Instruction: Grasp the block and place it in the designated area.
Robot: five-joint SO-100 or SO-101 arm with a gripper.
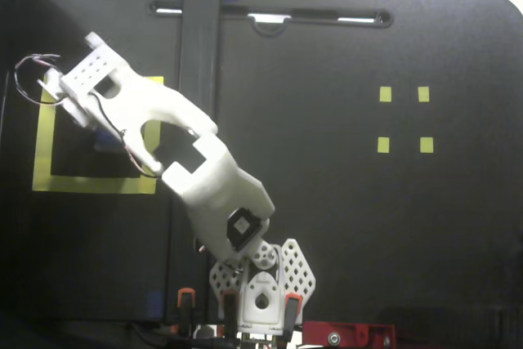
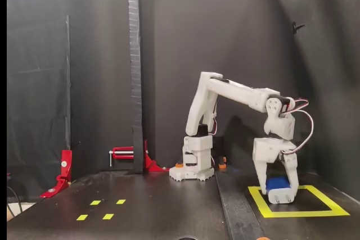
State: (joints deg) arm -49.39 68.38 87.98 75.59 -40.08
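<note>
In the fixed view from above, the white arm (image 1: 204,169) reaches out over the designated area (image 1: 45,149), a yellow tape square with a black centre on the black bench (image 1: 343,226). The arm's body hides the pincer tips here, and only a sliver of blue shows beneath it inside the square. Four small yellow squares (image 1: 404,119) lie well apart from the designated area.

In the fixed view from the side, the pincer (image 2: 280,190) points down inside the designated area (image 2: 315,213), its two fingers pinching the block (image 2: 278,183). The block is dark blue and boxy, with a pale part directly below it. Whether it touches the bench cannot be told.
</note>
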